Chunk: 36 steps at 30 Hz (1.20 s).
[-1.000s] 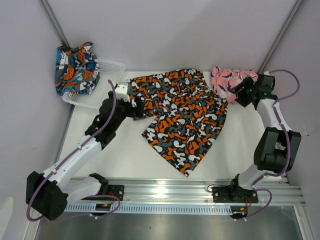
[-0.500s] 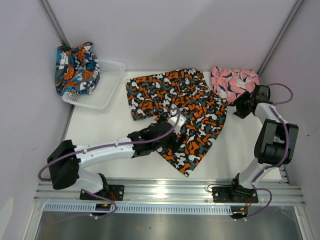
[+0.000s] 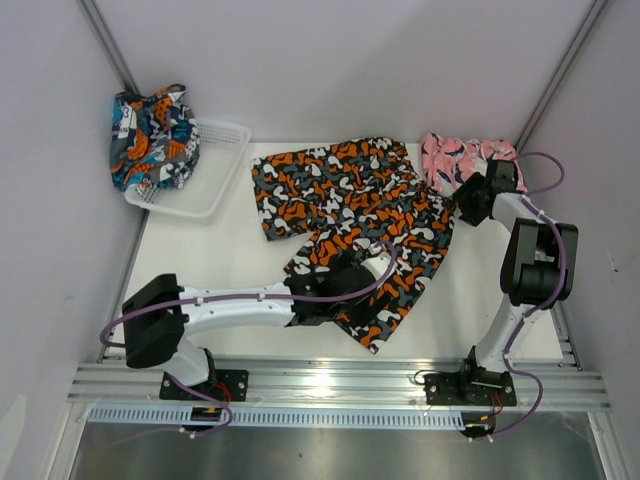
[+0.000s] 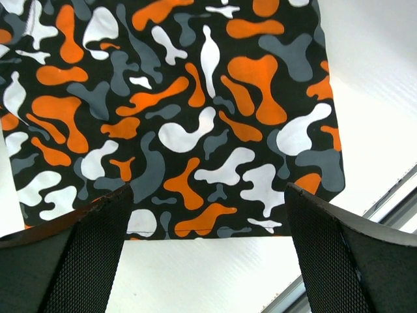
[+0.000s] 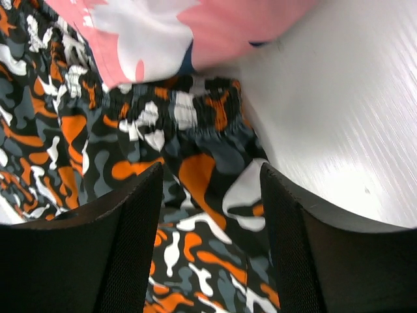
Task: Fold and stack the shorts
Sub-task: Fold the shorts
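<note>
The black shorts (image 3: 350, 200) with orange-white blotches lie spread flat in the middle of the table. My left gripper (image 3: 347, 297) is open over their near leg. In the left wrist view the leg's hem (image 4: 195, 195) lies between my open fingers (image 4: 71, 261), nothing held. The pink shorts (image 3: 455, 158) lie bunched at the back right. My right gripper (image 3: 467, 205) is open beside them, over the black shorts' waistband (image 5: 176, 117); the pink fabric (image 5: 182, 32) lies just beyond it. The teal-navy shorts (image 3: 150, 135) sit heaped on the basket at the back left.
A white mesh basket (image 3: 220, 175) stands at the back left, partly under the teal-navy shorts. A metal rail (image 3: 330, 385) runs along the near edge. Grey walls close in on both sides and the back.
My left arm swung from the black shorts' back-left corner across to their near leg. My right gripper moved from the pink shorts toward the black shorts' waistband.
</note>
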Tool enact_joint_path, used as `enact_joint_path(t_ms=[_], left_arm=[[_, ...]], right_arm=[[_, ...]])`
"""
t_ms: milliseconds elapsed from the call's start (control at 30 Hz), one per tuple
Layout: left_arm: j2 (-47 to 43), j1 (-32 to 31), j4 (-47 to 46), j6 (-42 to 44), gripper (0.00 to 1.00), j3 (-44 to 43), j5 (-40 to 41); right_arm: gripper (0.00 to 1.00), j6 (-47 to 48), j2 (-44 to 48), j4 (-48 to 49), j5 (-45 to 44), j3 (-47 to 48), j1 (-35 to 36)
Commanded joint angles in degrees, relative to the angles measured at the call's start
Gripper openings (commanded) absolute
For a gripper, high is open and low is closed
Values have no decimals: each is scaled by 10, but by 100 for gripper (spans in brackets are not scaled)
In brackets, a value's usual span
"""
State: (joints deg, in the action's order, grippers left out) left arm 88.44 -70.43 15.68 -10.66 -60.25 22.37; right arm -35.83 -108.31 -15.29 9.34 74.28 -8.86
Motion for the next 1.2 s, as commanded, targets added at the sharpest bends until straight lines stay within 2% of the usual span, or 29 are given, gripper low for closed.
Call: enact_joint_path(t_ms=[0, 300, 400, 500, 533, 600, 633, 700, 833, 967, 1167], left_arm=[[13, -8, 8, -16, 99, -17, 13], [24, -29, 1, -22, 99, -10, 10], [24, -32, -8, -20, 99, -5, -7], [39, -39, -11, -17, 99, -9, -14], [44, -41, -7, -13, 99, -14, -11], [54, -51, 4, -11, 99, -22, -1], [57, -53, 7, -9, 99, -26, 0], [54, -63, 11, -8, 99, -27, -1], [52, -91, 20, 10, 99, -24, -14], [78, -126, 59, 10, 99, -36, 9], [109, -131, 101, -21, 88, -46, -17]], right_arm=[[62, 16, -26, 18, -40, 37, 10], [59, 16, -99, 13, -68, 84, 23], [52, 16, -116, -1, -78, 102, 32], [37, 16, -112, -10, -93, 101, 43], [26, 16, -109, -14, -93, 96, 46], [15, 14, -95, -15, -114, 84, 52], [6, 13, -88, -17, -117, 76, 53], [2, 6, -68, -18, -121, 51, 55], [0, 1, -32, -10, -122, -4, 56], [0, 2, -2, -4, -127, -48, 54], [0, 7, 5, -4, -127, -61, 53]])
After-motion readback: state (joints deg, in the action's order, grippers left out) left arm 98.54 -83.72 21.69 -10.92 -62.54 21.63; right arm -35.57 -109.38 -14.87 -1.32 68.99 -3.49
